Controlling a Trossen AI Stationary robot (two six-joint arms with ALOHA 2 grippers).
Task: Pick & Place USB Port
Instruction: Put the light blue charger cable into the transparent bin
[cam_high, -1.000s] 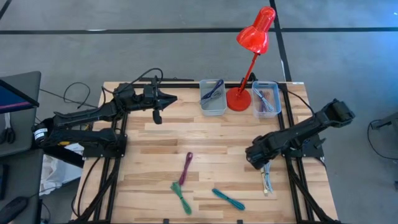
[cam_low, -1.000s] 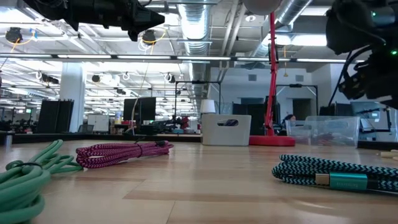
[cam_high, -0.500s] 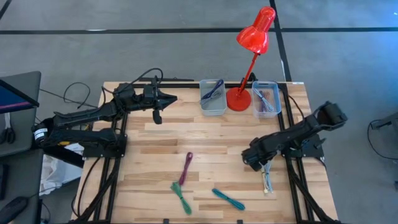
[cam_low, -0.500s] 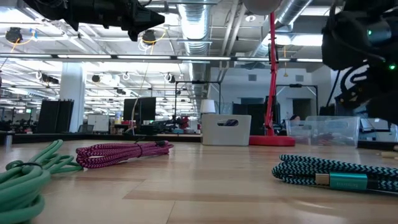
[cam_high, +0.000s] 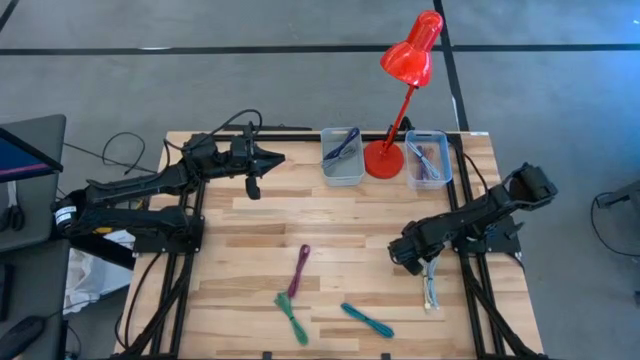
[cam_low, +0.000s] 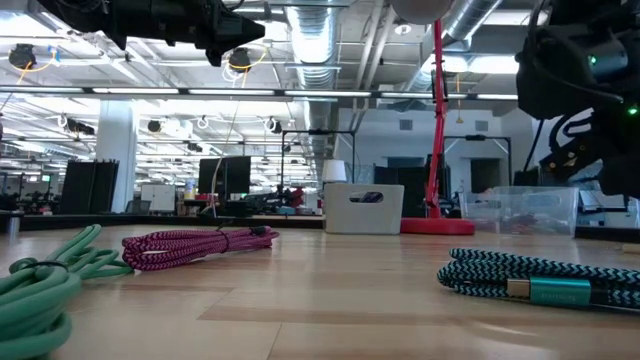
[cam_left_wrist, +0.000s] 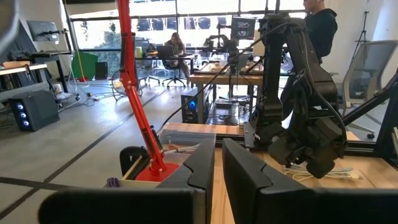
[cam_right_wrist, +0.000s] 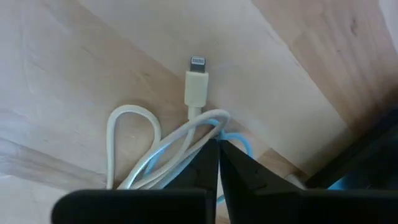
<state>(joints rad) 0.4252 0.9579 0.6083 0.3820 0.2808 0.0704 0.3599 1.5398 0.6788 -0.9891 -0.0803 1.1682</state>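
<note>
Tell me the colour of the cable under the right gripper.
White, with a light blue strand beside it. The cable shows best in the right wrist view, just ahead of the right gripper.

A wooden table (cam_high: 330, 215) fills the centre of the frame. The left gripper (cam_high: 254, 186) hangs over its upper left; the right gripper (cam_high: 408, 257) sits low at centre right, just above a white cable (cam_high: 429, 289). Along the top edge — two clear bins (cam_high: 342, 157) flanking a red lamp (cam_high: 404, 90). Lower centre — a magenta cable (cam_high: 299, 270), a green cable (cam_high: 291, 317) and a teal cable (cam_high: 366, 320).
</note>
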